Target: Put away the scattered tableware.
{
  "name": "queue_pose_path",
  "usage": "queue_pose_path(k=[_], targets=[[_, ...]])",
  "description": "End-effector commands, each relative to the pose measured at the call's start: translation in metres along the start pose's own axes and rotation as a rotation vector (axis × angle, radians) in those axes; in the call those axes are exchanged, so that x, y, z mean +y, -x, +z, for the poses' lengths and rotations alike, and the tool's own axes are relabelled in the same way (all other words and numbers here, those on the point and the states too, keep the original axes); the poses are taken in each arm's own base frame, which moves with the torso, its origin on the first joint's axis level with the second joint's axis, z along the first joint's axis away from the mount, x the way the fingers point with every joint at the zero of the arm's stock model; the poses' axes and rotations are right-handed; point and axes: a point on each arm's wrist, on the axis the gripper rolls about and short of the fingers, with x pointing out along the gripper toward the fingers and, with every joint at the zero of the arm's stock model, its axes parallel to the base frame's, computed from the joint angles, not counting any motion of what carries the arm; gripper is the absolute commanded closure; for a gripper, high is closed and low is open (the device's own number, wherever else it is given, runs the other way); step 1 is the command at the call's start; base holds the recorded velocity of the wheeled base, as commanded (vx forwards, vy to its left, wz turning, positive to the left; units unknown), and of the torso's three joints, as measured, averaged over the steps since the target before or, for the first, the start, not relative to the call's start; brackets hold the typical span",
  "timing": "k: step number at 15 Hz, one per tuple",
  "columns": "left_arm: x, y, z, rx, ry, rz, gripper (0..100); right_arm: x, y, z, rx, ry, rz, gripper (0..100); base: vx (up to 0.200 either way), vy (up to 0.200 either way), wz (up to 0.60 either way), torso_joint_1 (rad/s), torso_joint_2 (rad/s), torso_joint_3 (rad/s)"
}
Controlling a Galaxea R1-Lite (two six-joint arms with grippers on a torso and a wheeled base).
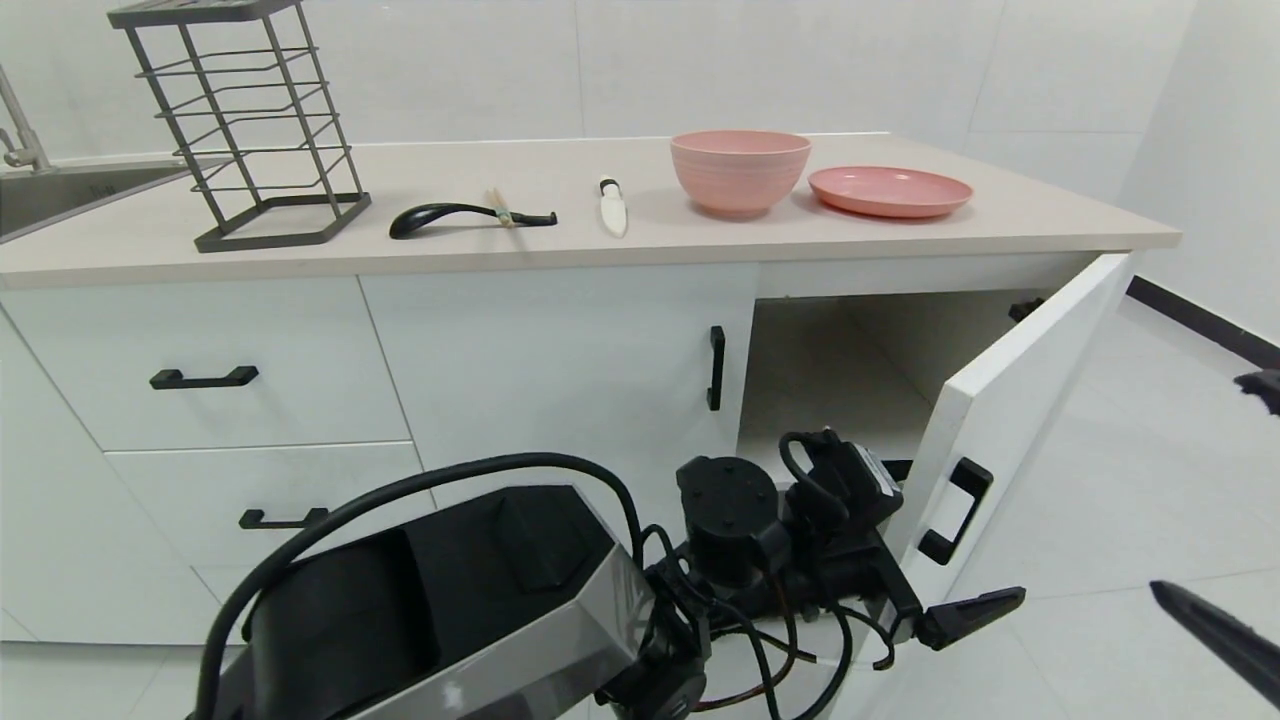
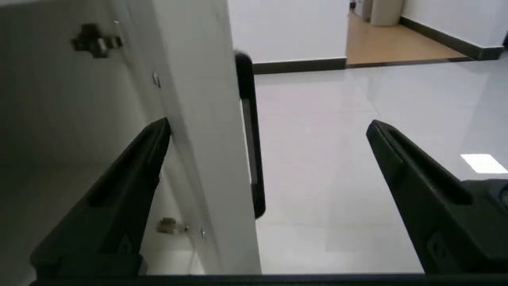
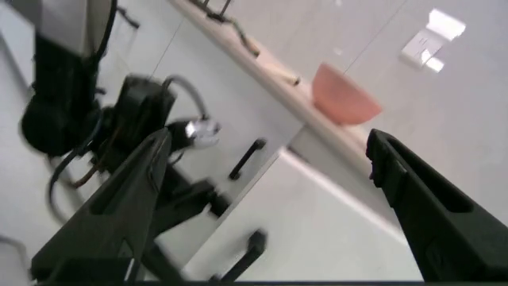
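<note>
On the counter (image 1: 900, 240) lie a black spoon (image 1: 440, 215), a pair of chopsticks (image 1: 500, 209) and a small white knife (image 1: 612, 207). Right of them stand a pink bowl (image 1: 740, 170) and a pink plate (image 1: 889, 190). An empty black wire rack (image 1: 250, 120) stands at the counter's left. My left gripper (image 2: 270, 125) is low, open, straddling the edge of the open cabinet door (image 1: 1010, 400), beside its black handle (image 2: 248, 135). One of its fingers (image 1: 975, 610) shows outside the door. My right gripper (image 1: 1198, 483) hangs open over the floor at the far right, holding nothing. The pink bowl (image 3: 343, 97) is seen from it.
A sink (image 1: 60, 195) is set into the counter at the far left. The right cabinet compartment (image 1: 840, 370) stands open. Drawers with black handles (image 1: 203, 378) fill the left front. White tiled floor (image 1: 1120, 480) spreads to the right of the door.
</note>
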Motion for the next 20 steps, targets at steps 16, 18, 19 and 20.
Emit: queue_pose_path(k=[16,18,19,20], targets=[[-0.143,-0.087,-0.028,-0.079,0.036,-0.321,0,-0.026,-0.002,0.053,-0.172,0.212,-0.079,0,0.000,0.000,0.00,0.000,0.00,0.000],[-0.119,-0.077,-0.025,-0.092,0.021,-0.272,0,-0.023,0.002,0.058,-0.188,0.231,-0.086,0,0.000,0.000,0.00,0.000,0.00,0.000],[-0.101,-0.064,-0.012,-0.106,0.007,-0.235,0,-0.021,0.005,0.061,-0.197,0.239,-0.088,0,0.000,0.000,0.00,0.000,0.00,0.000],[-0.083,-0.045,0.005,-0.099,0.000,-0.187,0,-0.019,0.007,0.063,-0.204,0.246,-0.089,0,0.000,0.000,0.00,0.000,0.00,0.000]])
